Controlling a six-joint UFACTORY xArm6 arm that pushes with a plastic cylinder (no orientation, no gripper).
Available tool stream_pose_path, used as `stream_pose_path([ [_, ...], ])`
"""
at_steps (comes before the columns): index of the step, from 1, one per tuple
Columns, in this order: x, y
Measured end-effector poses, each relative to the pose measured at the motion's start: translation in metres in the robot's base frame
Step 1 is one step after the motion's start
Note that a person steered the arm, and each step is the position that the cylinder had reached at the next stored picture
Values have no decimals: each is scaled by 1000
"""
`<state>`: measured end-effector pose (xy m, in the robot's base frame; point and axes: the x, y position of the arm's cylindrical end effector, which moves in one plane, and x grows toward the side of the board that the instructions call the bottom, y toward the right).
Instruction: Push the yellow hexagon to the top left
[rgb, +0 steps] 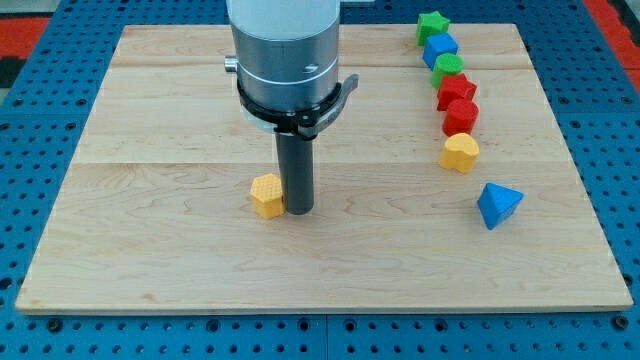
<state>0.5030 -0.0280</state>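
The yellow hexagon (266, 195) lies on the wooden board (150, 240), a little left of the board's middle and toward the view's bottom. My tip (298, 209) rests on the board right against the hexagon's right side. The dark rod rises from there to the grey arm body at the view's top.
A column of blocks runs down the board's right side: a green star (432, 24), a blue block (440, 49), a green block (449, 69), a red block (455, 92), a red block (461, 116) and a yellow heart (460, 152). A blue triangle (498, 204) lies below them.
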Motion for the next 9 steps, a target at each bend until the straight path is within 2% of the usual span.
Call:
stream_pose_path([
  [2,9,-31],
  [3,9,-89],
  [4,1,-68],
  [5,-37,-88],
  [6,-59,-132],
  [7,-86,-132],
  [9,-145,-89],
])
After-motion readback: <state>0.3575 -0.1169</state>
